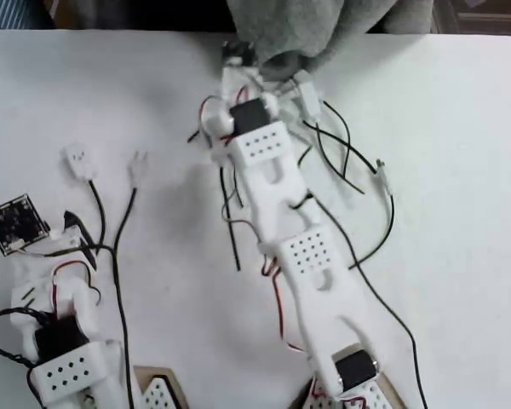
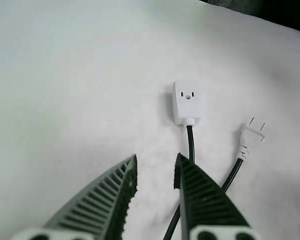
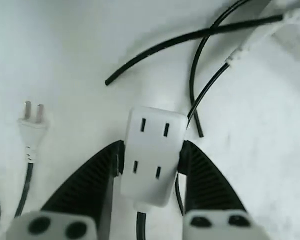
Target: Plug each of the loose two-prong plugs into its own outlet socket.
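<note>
White boxy socket [image 3: 152, 155], clamped between ribbed right fingers [image 3: 85, 190]

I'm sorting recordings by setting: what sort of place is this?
Probably a robotics lab or hobby workbench: a plain white table, a white arm with exposed wiring, a bare circuit board, and an outlet block held in the right gripper.

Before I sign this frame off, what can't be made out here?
High view: the right arm ends near grey fabric, its own parts hiding its grasp.
High view: the small socket has slots too small to count.
Right wrist view: a white piece is cut off at the corner; unidentifiable.
Left wrist view: the socket cord passes behind a finger; its run is hidden.
</note>
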`<state>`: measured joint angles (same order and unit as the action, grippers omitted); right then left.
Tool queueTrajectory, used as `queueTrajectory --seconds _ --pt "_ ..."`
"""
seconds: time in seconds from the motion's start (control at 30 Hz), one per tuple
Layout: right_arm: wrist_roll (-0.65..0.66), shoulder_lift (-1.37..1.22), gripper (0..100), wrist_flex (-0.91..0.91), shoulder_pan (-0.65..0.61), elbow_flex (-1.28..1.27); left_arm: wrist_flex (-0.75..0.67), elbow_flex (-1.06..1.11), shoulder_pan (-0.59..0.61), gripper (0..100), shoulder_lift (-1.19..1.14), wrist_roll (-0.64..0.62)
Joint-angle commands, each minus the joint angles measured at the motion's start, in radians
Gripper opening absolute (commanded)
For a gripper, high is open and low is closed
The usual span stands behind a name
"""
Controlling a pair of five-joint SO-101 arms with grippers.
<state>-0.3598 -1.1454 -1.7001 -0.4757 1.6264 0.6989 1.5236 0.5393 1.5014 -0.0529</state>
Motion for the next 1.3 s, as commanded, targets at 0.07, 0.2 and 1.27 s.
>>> queueTrajectory --seconds 0.07,0.2,1.27 --pt "0.074 0.249 4.1 -0.024 0.088 0.023 -0.015 -0.021 0.004 14 0.004 -0.009" --pt "0.074 0.352 4.1 -0.027 0.148 0.021 -0.014 -0.021 0.004 14 0.004 -0.009" --pt "-0.152 1.264 4.5 0.274 0.369 -1.588 -0.012 -0.012 -0.019 14 0.007 -0.008"
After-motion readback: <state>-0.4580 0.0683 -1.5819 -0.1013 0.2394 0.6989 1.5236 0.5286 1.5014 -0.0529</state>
